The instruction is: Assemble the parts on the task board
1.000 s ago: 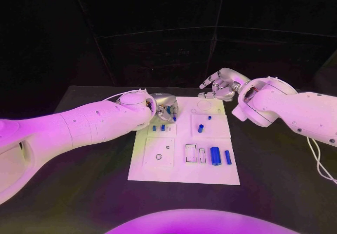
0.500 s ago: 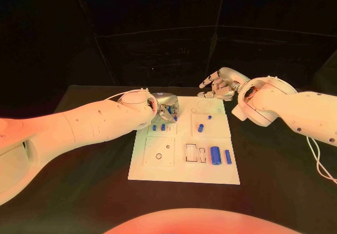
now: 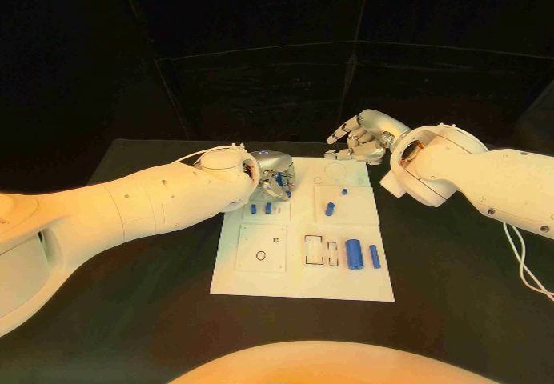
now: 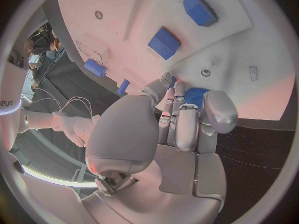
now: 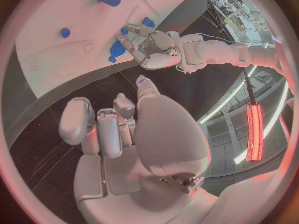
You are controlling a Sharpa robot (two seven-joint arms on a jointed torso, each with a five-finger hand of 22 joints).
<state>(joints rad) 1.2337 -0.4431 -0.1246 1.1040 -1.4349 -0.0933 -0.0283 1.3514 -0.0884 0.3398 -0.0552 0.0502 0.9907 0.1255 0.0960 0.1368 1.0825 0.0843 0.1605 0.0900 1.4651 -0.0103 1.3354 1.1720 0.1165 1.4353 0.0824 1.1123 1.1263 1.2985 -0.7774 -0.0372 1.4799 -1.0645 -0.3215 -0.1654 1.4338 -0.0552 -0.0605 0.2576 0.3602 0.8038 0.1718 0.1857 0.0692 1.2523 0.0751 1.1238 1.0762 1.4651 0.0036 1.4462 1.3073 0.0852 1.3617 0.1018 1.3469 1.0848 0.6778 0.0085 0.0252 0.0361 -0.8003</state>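
Note:
The white task board [image 3: 300,280] lies in the middle of the black table. My left hand [image 3: 274,178] hovers over its far left corner, with the fingers curled around a blue part [image 4: 196,95]. That hand [image 5: 152,50] and its blue part [image 5: 117,49] also appear in the right wrist view. On the board stand two small blue parts [image 3: 261,209], a short one [image 3: 331,210], a tiny one [image 3: 344,192], a thick cylinder [image 3: 355,255] and a slim one [image 3: 374,257]. My right hand [image 3: 363,136] hangs above the board's far edge, fingers apart [image 5: 118,129], holding nothing.
Dark recesses and outlined slots [image 3: 314,250] mark the board's middle, and a square plate with a small hole [image 3: 262,254] sits at its left. Black table surface [image 3: 138,320] surrounds the board on all sides.

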